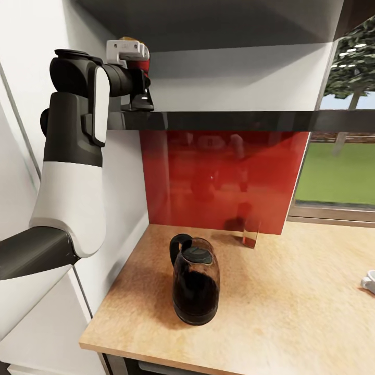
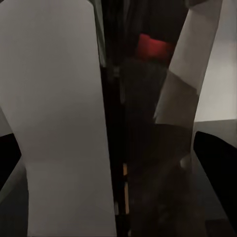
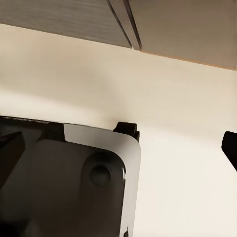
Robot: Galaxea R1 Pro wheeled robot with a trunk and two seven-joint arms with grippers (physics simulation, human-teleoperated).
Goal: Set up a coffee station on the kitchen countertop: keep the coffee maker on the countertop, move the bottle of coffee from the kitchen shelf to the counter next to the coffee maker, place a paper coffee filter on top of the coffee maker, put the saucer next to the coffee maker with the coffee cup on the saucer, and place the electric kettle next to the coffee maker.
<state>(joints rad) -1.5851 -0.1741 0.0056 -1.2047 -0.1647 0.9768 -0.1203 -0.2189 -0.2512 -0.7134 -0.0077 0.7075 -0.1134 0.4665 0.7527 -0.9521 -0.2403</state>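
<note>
Left hand (image 1: 141,88) was up at the kitchen shelf (image 1: 234,121), around the bottle of coffee (image 1: 136,58); grip could not be confirmed. Bottle not yet off the shelf. Electric kettle (image 1: 195,281) stood on the worktop (image 1: 291,302). Most placements apparently remained.

One electric kettle (image 1: 195,279) is sitting on the table (image 1: 291,312) near its left edge, and one drinking glass (image 1: 251,232) is standing at its back edge. One bottle of coffee (image 1: 136,61) is standing on the one kitchen shelf (image 1: 234,121), at its left end. One white object (image 1: 369,282) is poking in at the table's right edge, too cropped to identify.
</note>
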